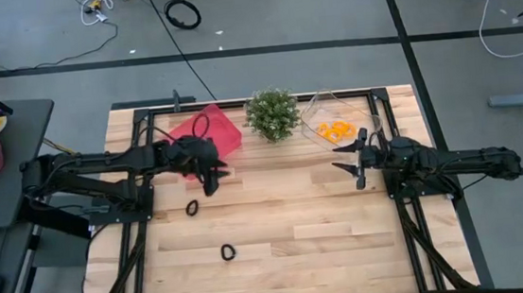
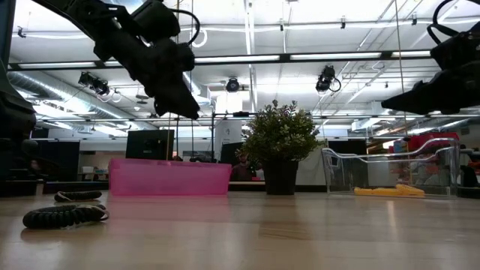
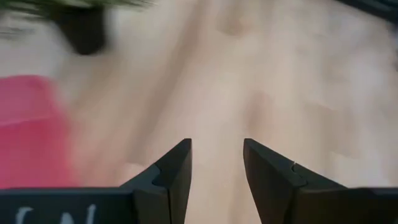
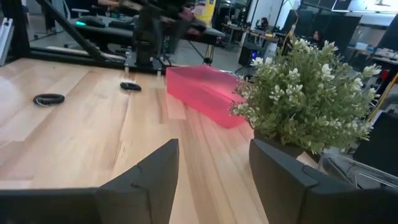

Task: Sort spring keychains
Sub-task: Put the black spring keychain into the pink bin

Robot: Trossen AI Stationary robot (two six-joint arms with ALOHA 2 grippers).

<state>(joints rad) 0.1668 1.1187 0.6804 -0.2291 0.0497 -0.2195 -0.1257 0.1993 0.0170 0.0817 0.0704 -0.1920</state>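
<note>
My left tool [image 1: 211,181] is hanging over the bench [image 1: 289,239] just in front of the pink bin [image 1: 211,132], fingers spread and nothing between them. The right tool [image 1: 355,164] is the same deal, released and empty, sitting near the clear bin [image 1: 319,103] where the orange spring keychains [image 1: 336,130] are piled. The potted plant [image 1: 272,114] stands between the two bins at the far edge. Two black spring keychains are loose on the wood: one [image 1: 192,208] just near-side of my left tool, the other [image 1: 228,252] further toward the near edge, well apart from everything.
</note>
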